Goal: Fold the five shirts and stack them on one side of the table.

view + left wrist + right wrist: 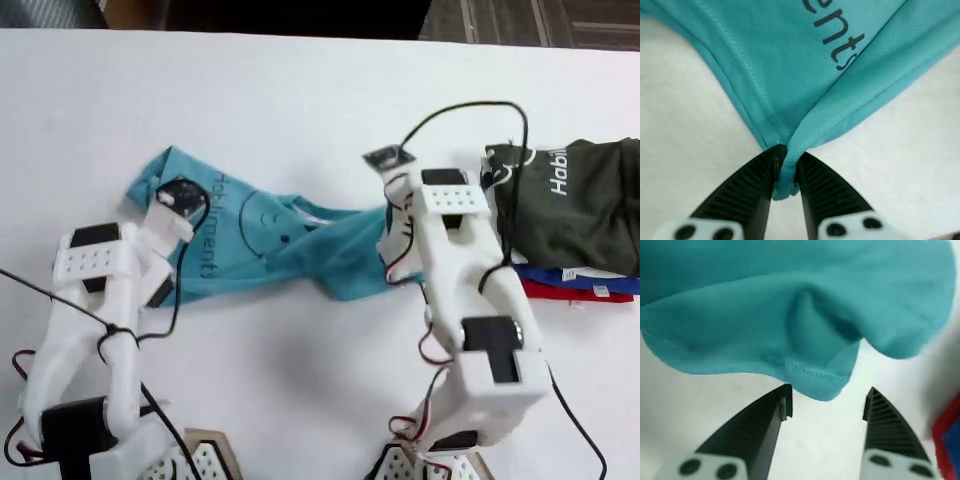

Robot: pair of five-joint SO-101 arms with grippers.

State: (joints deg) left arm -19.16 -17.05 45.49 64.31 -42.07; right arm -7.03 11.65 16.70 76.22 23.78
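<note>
A teal shirt (270, 245) lies stretched and rumpled across the middle of the white table (300, 90). My left gripper (172, 205) sits at its left end. In the left wrist view that gripper (785, 172) is shut on a pinched fold of the teal shirt (790, 65) at a seam. My right gripper (393, 228) is at the shirt's right end. Its own view shows it (828, 394) open, fingers on either side of a hanging hem of the shirt (805, 315), not touching it.
A stack of folded shirts lies at the right edge: dark green (575, 205) on top, then blue (570, 275), then red (575, 292). The red and blue edges (947, 432) appear close to my right gripper. Cables trail over both arms.
</note>
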